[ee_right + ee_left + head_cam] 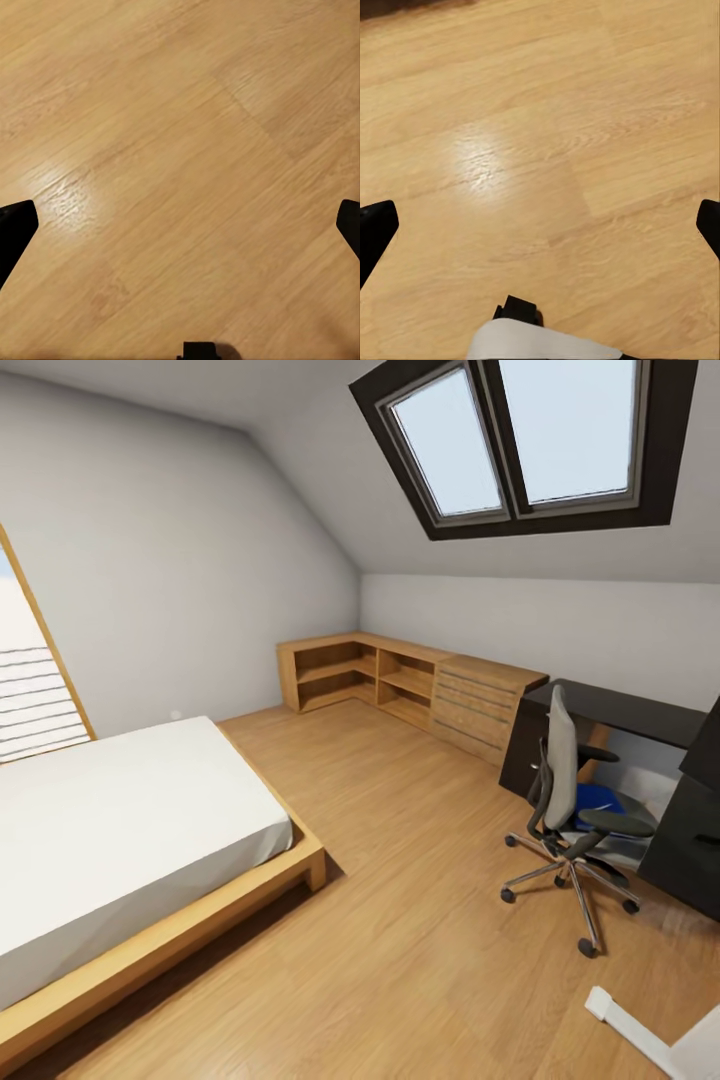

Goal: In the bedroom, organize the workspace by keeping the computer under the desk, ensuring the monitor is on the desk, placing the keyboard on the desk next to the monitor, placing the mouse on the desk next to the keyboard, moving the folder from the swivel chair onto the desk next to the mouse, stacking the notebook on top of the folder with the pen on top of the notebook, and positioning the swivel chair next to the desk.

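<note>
The grey swivel chair (565, 790) stands on the wood floor at the right of the bedroom, turned toward the black-topped desk (625, 712). A blue folder (598, 797) lies on its seat. A dark slanted shape at the right edge may be the monitor (706, 745); I cannot tell for sure. Computer, keyboard, mouse, notebook and pen are out of view. My left gripper (540, 225) hangs open over bare floor, black fingertips (375, 229) far apart. My right gripper (180, 225) is open over the floor too, nothing between its fingertips (15, 225).
A low wood-framed bed (130, 840) with a white mattress fills the left. Light wood cabinets (410, 685) run along the back wall to the desk's black drawer unit (522, 750). Open floor lies between bed and chair. A white robot part (640, 1035) shows at the lower right.
</note>
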{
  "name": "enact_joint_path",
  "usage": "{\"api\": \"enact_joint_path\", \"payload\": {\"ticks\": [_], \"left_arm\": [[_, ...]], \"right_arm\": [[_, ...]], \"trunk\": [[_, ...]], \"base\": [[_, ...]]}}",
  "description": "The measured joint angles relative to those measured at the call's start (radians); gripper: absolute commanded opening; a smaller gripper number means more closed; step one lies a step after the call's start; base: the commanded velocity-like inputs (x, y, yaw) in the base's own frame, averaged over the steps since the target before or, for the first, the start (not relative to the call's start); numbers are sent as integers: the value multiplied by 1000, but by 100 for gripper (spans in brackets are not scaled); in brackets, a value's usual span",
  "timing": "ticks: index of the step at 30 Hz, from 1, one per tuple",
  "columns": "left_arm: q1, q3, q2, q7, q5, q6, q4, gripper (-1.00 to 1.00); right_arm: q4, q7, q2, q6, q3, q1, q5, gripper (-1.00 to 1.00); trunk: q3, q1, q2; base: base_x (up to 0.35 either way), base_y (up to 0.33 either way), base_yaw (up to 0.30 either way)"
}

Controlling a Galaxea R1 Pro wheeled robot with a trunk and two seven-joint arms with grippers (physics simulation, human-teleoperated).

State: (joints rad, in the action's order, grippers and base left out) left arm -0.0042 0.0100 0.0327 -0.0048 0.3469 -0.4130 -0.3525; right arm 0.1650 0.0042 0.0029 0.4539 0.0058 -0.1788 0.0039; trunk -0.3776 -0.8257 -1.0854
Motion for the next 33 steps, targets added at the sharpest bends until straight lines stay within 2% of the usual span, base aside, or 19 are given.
{"api": "enact_joint_path", "payload": {"ticks": [6, 16, 33], "left_arm": [[0, -1, -2, 1, 0, -65, 1, 100], [0, -2, -2, 1, -1, -77, 1, 100], [0, -4, -3, -1, 0, -73, 1, 100]], "right_arm": [[0, 0, 0, 0, 0, 0, 0, 100], [0, 0, 0, 0, 0, 0, 15, 100], [0, 1, 0, 0, 0, 0, 30, 100]], "trunk": [[-2, 0, 0], [-6, 0, 0], [-8, 1, 0]], "base": [[-13, 0, 0], [23, 8, 0], [272, 181, -3]]}}
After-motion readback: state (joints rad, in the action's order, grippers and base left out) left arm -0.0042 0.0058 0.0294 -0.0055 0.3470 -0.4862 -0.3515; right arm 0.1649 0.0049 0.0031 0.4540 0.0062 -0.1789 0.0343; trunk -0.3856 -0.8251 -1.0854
